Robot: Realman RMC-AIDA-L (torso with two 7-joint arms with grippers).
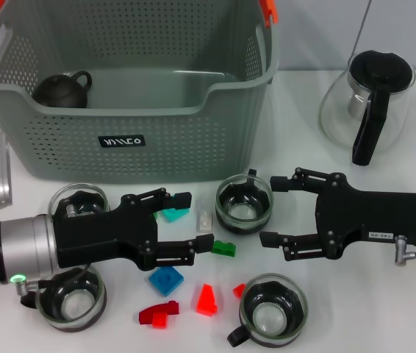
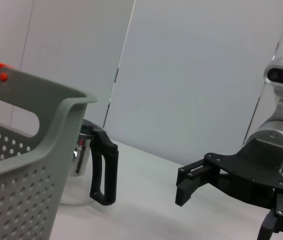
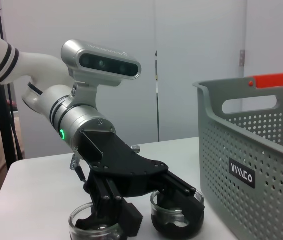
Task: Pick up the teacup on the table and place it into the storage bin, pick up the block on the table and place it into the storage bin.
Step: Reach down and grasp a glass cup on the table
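Note:
The grey-green storage bin (image 1: 131,140) stands at the back left, with a dark little teapot (image 1: 61,90) inside it. Several glass teacups stand in front of it: one (image 1: 244,204) in the middle, one (image 1: 272,309) at the front, and two under my left arm (image 1: 70,296). Small blocks lie between the arms: teal (image 1: 173,215), green (image 1: 223,248), blue (image 1: 165,280) and red (image 1: 206,300). My left gripper (image 1: 184,226) is open above the teal block. My right gripper (image 1: 273,210) is open, its fingertips just right of the middle teacup. Neither holds anything.
A glass teapot with a black handle (image 1: 370,103) stands at the back right, also seen beside the bin's corner (image 2: 89,165). A pale block (image 1: 205,221) and more red blocks (image 1: 159,315) lie among the cups. The bin's wall (image 3: 251,170) rises close behind the cups.

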